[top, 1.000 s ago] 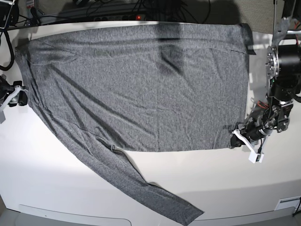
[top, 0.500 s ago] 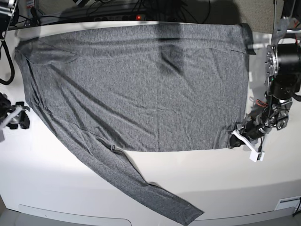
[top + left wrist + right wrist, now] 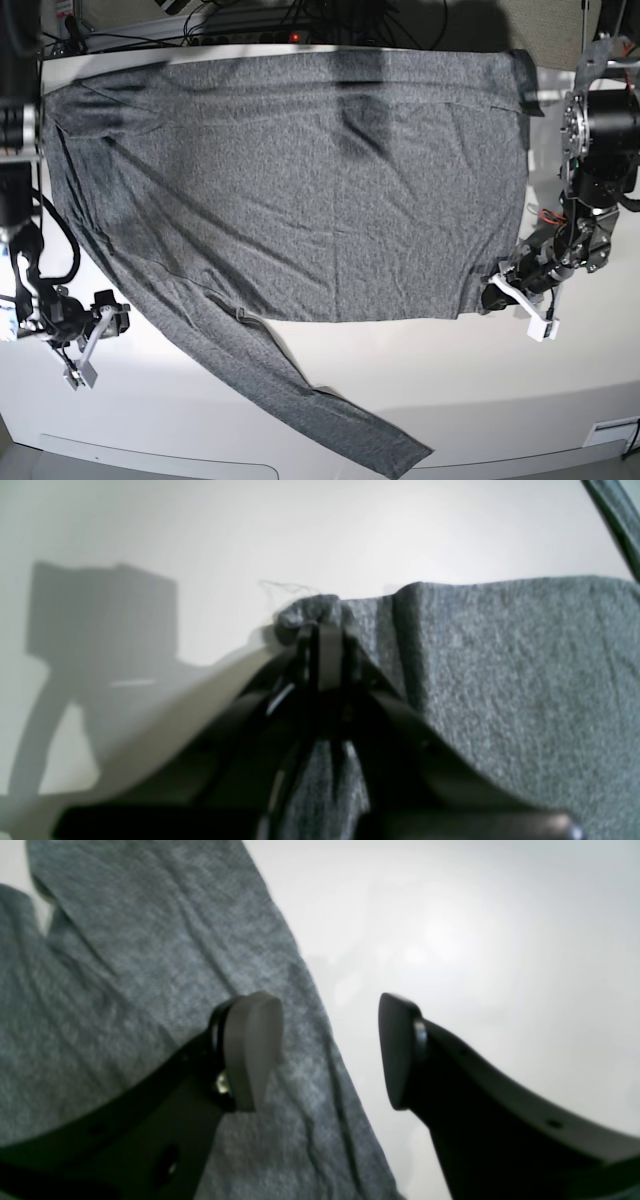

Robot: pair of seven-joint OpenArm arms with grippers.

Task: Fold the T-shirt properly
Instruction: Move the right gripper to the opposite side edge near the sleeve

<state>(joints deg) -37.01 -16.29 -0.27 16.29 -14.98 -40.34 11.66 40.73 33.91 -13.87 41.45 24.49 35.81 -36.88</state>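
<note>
- Left end effector (image 3: 320, 645) was clamped tight on a bunched corner of the large heather-grey, thin knit long-sleeved T-shirt (image 3: 300, 190), at the shirt's near hem corner by the white bench (image 3: 330, 380).
- Right end effector (image 3: 330, 1050) stood with its jaws well apart and nothing between them; one fingertip (image 3: 250, 1045) hovered over the shirt's sleeve edge, the other over bare bench.
- That T-shirt lay spread flat across the bench, one long sleeve (image 3: 300, 400) trailing diagonally from the body toward the bench's near edge.
- Black cables (image 3: 250, 20) ran behind the shirt's far edge.
</note>
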